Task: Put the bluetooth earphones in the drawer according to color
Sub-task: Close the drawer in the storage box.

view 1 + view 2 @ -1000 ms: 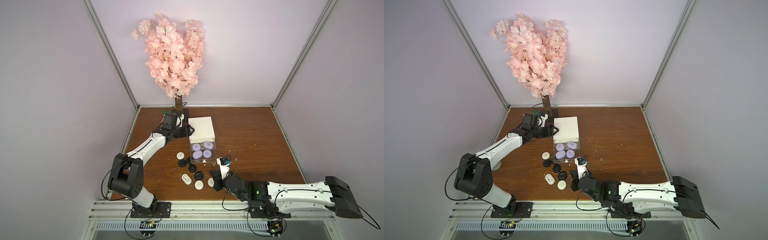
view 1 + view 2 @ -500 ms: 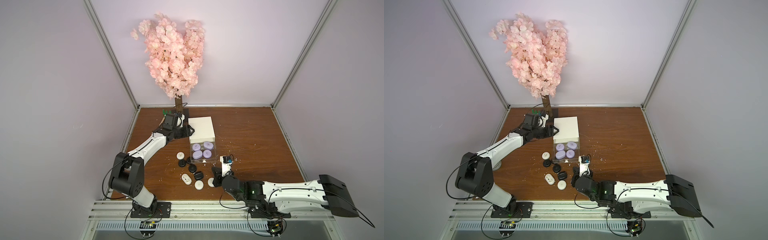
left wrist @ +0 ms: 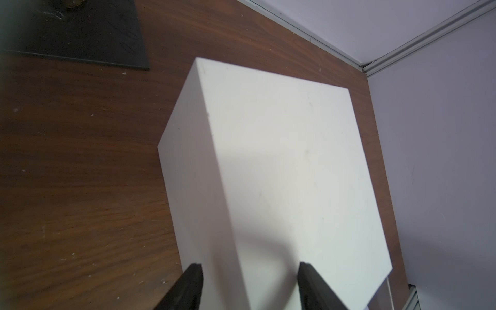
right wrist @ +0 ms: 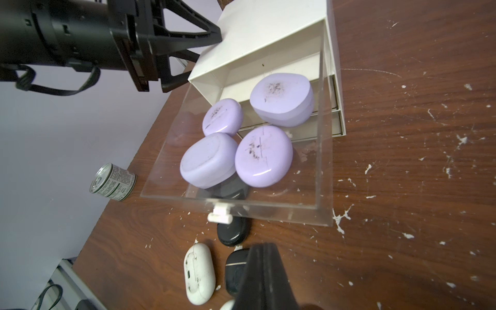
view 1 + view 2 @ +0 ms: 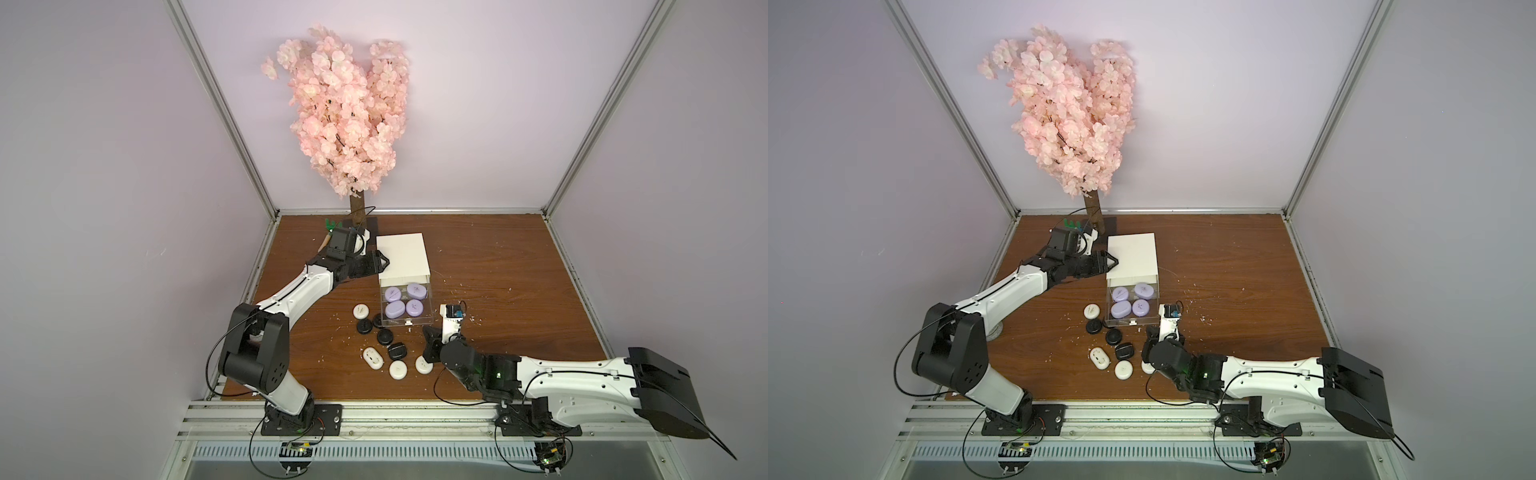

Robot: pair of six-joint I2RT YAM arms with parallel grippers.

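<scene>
Edging my closed, empty right gripper (image 4: 264,249) nearer the clear plastic drawer (image 4: 268,212) of four lavender oval earphone cases (image 4: 264,155), I'm preparing to slide it in; my left gripper (image 3: 250,268) is straddling the white cabinet (image 3: 281,161), jaws parted.

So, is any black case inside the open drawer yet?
No, the open drawer holds only four lavender cases; the black cases lie on the table outside it.

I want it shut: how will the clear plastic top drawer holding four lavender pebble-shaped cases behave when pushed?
The clear plastic drawer looks thin and light, so it probably slides in easily. The glossy lavender cases lie loose and may shift. The small white cabinet might skid on the smooth wooden table.
</scene>
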